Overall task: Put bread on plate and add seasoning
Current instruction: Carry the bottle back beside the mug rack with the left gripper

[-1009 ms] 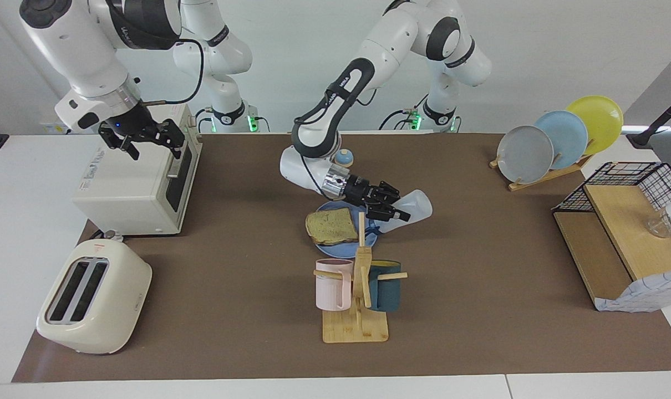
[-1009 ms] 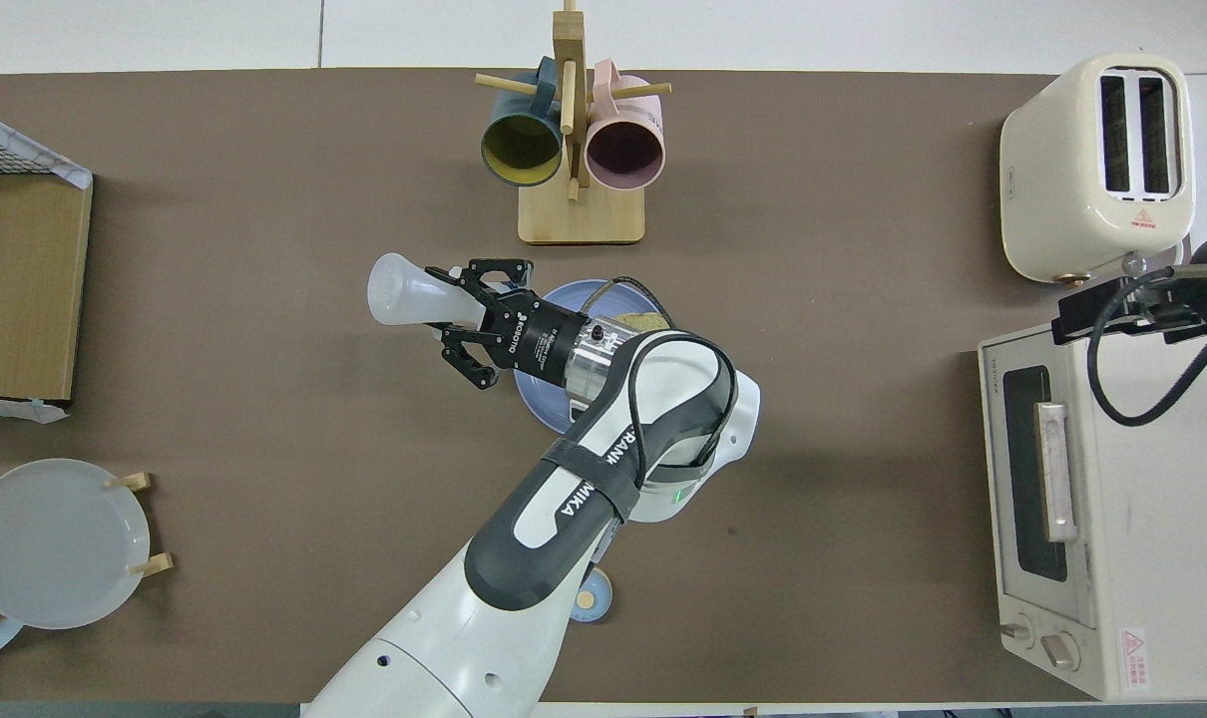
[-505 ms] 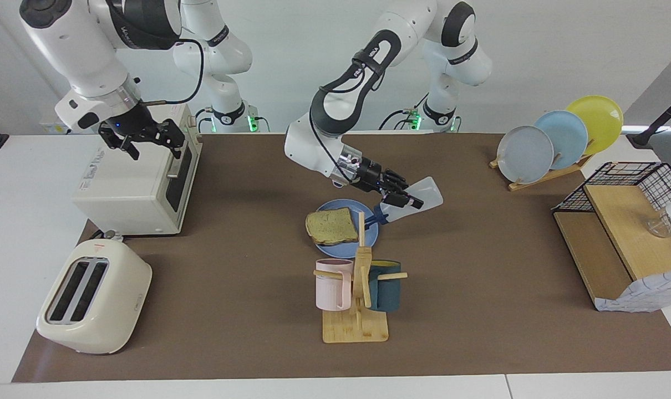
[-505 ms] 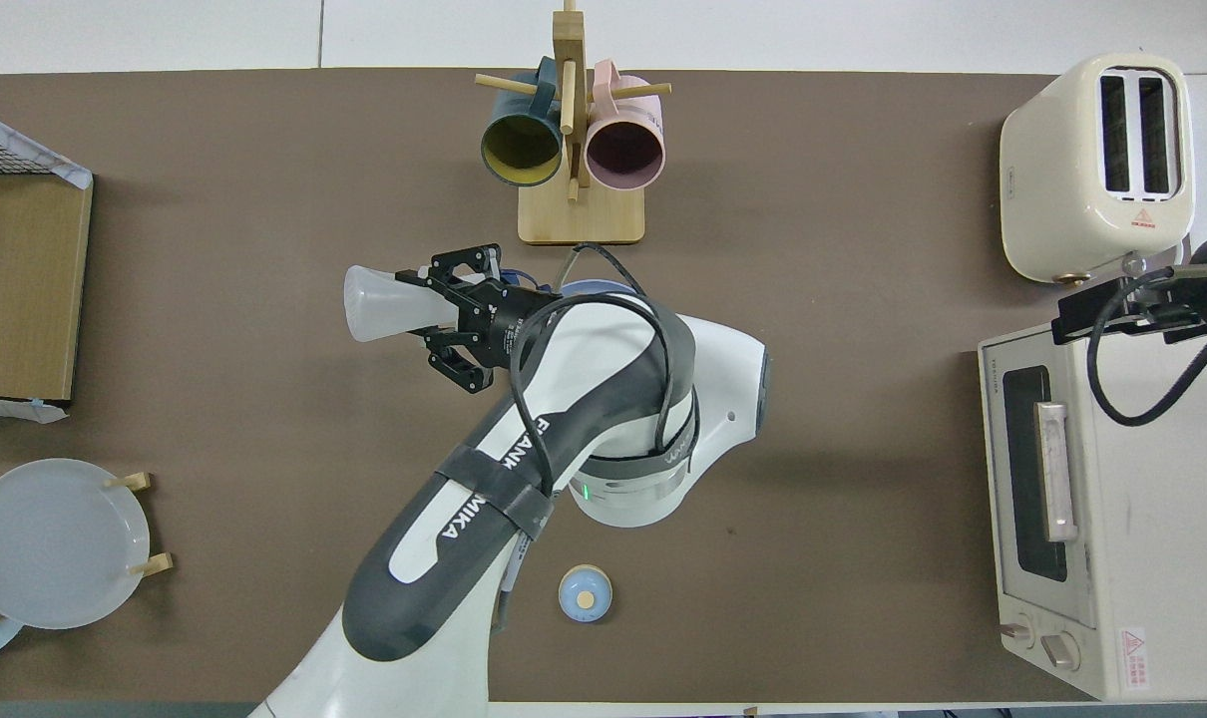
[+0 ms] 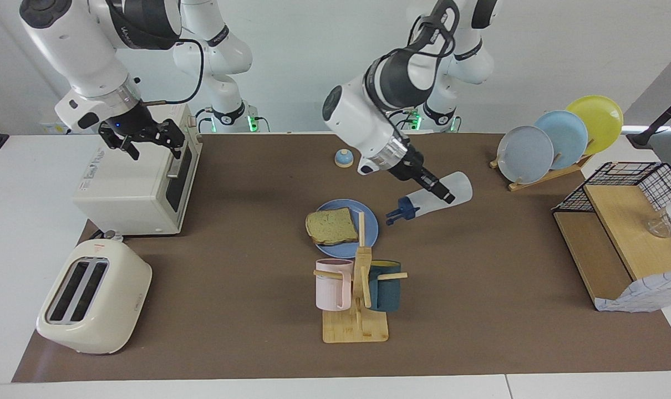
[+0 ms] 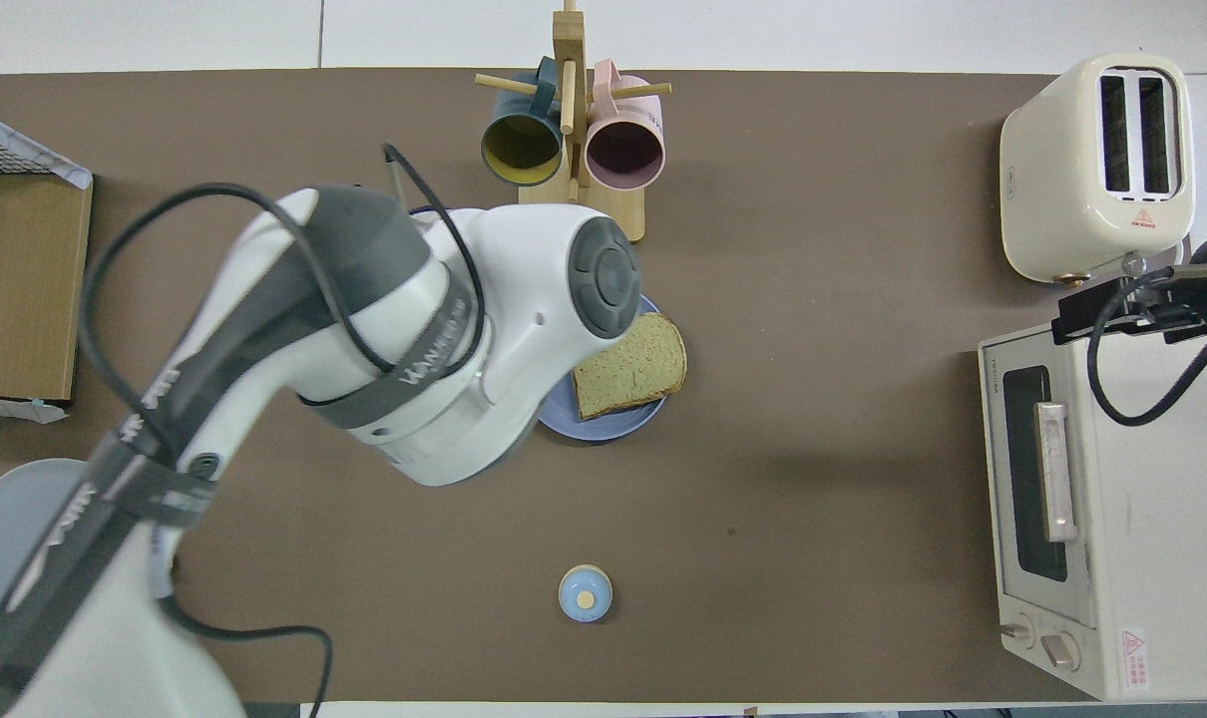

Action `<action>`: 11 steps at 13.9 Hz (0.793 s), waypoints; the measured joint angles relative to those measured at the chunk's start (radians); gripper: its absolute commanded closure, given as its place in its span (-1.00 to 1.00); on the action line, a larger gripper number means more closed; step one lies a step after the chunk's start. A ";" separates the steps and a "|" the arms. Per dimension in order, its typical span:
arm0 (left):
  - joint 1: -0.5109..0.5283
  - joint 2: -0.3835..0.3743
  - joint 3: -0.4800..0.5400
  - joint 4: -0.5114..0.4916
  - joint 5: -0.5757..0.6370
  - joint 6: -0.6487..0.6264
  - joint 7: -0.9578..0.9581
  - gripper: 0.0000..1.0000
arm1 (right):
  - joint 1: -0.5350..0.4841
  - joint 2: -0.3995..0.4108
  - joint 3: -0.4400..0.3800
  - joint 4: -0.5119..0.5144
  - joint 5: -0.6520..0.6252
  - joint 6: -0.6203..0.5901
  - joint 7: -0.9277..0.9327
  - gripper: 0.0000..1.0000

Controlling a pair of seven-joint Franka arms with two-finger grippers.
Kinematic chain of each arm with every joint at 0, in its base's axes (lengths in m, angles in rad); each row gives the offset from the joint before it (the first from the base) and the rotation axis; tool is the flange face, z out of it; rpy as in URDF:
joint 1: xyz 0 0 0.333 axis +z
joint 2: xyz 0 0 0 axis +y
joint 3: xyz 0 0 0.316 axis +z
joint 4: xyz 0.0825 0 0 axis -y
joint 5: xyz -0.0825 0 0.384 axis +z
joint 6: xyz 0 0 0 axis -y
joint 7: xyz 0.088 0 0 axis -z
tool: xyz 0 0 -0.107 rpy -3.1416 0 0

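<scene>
I judge the seasoning light, smooth thin plastic that could slip or dent; the mid-body hold looks right. It hangs tipped, cap down toward the plate, clamped in the left gripper above the mat beside the plate, on which the bread lies. A second ago the cap was over the plate's rim; the arm has since lifted it clear toward its own end. The right gripper waits over the toaster oven, fingers spread.

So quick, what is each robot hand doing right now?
Left gripper: shut on the seasoning bottle, tilted, up in the air beside the plate.
Right gripper: open, empty, over the toaster oven.
</scene>
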 measured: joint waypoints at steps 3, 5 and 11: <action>0.123 -0.095 0.002 -0.039 -0.183 0.139 -0.034 1.00 | 0.000 0.000 0.000 0.000 0.000 0.000 0.000 -1.00; 0.203 -0.137 0.002 -0.089 -0.298 0.272 -0.080 1.00 | 0.000 0.000 0.000 0.000 0.000 0.000 0.000 -1.00; 0.321 -0.203 0.001 -0.358 -0.402 0.837 -0.427 1.00 | 0.000 0.000 0.000 0.000 0.000 0.000 0.000 -1.00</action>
